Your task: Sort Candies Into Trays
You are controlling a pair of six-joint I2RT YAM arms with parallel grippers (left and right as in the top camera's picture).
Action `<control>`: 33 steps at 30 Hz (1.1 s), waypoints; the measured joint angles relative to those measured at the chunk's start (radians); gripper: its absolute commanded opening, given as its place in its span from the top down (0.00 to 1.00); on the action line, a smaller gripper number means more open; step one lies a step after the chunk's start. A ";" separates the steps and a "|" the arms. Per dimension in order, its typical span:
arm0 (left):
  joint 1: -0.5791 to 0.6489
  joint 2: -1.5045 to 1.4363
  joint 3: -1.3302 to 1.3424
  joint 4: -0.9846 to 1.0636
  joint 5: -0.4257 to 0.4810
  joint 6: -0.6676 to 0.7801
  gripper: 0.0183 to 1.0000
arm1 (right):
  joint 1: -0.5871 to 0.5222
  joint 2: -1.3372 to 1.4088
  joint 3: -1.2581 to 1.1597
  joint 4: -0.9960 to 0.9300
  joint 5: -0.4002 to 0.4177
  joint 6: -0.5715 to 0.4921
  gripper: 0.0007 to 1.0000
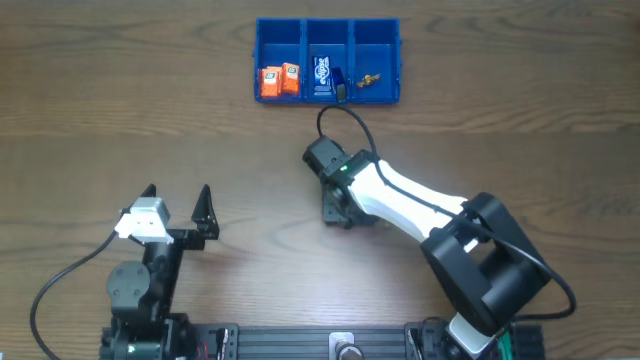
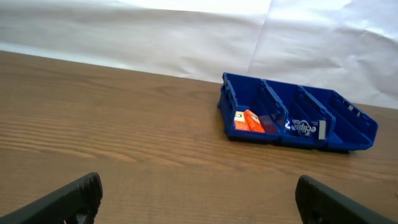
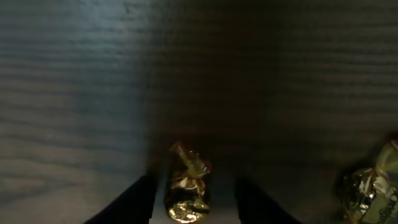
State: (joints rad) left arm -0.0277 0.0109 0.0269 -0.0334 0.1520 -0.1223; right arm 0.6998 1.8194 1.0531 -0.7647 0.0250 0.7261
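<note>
Gold-wrapped candy (image 3: 185, 196) sat on the table (image 1: 100, 120) right between the spread fingers of the right end effector (image 3: 194, 198), which straddled it but hadn't clamped yet. Another gold candy (image 3: 367, 183) lay near it, loose too. Over in the blue tray (image 1: 328, 21), orange candies (image 1: 280, 81) sat in the left bin, blue packets (image 1: 324, 75) the middle, one gold piece (image 1: 370, 78) the right. So mostly done, looked like two golds left. Left end effector (image 1: 177, 190) hung open, well apart.

Wood-grain table (image 1: 120, 110), creased white sheet (image 2: 186, 31) behind its far edge
</note>
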 measured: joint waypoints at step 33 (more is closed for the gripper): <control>0.000 0.000 0.000 0.000 0.000 0.000 0.00 | -0.351 0.493 1.194 -0.319 0.149 -0.312 0.79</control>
State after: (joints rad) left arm -0.0277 0.0105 0.0269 -0.0334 0.1520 -0.1223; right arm 0.3489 2.3123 2.2471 -1.0836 0.1741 0.4141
